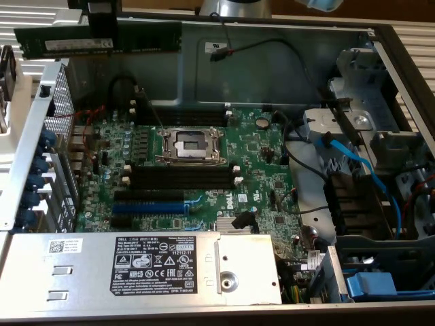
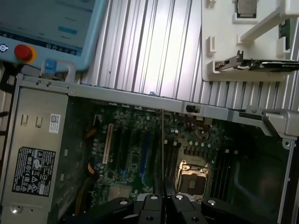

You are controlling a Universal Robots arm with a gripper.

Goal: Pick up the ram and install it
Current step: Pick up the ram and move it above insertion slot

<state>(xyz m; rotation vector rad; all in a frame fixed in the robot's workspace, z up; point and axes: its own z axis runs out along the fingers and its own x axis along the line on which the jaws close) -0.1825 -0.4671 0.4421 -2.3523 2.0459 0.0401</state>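
Ram (image 1: 98, 39) gripped, high over the case (image 1: 285, 68).
Gripper (image 1: 102, 24) is closed narrow on the ram, well apart from the black slots (image 1: 180, 178); best to hold it level and parallel to one slot.

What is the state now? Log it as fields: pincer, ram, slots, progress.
pincer: shut on the ram
ram: held in the air, long side level, over the case toward the exterior view's left
slots: black, bare, beside the socket
progress: ram picked up, not seated in a slot
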